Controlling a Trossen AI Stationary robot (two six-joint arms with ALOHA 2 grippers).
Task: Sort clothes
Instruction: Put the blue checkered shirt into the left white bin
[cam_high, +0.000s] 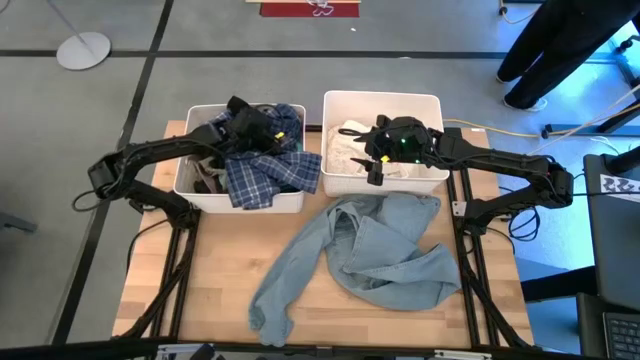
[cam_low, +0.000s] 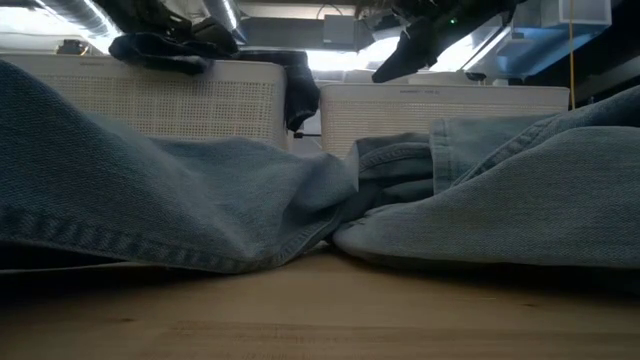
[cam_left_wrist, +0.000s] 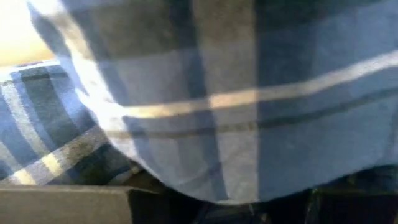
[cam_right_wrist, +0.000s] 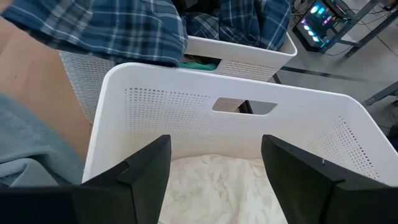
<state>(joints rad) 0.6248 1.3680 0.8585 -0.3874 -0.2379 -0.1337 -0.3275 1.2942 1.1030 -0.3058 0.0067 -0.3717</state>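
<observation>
The blue plaid shirt (cam_high: 262, 168) spills over the front wall of the left bin (cam_high: 190, 175), directly under the left end effector (cam_high: 250, 125). In the left wrist view plaid cloth fills the frame, so whether those fingers are apart I cannot tell. The right end effector (cam_right_wrist: 214, 177) hangs over white clothes (cam_right_wrist: 214, 186) in the right bin (cam_right_wrist: 249, 134), fingers apart and empty. The light blue denim garment (cam_high: 375, 255) lies spread on the desk (cam_high: 210, 270).

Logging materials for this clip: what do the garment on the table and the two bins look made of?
The garment on the table looks like light blue denim: matte, with stitched seams. The right bin looks like smooth white plastic, its walls perforated with rows of small holes; the left bin appears the same.
</observation>
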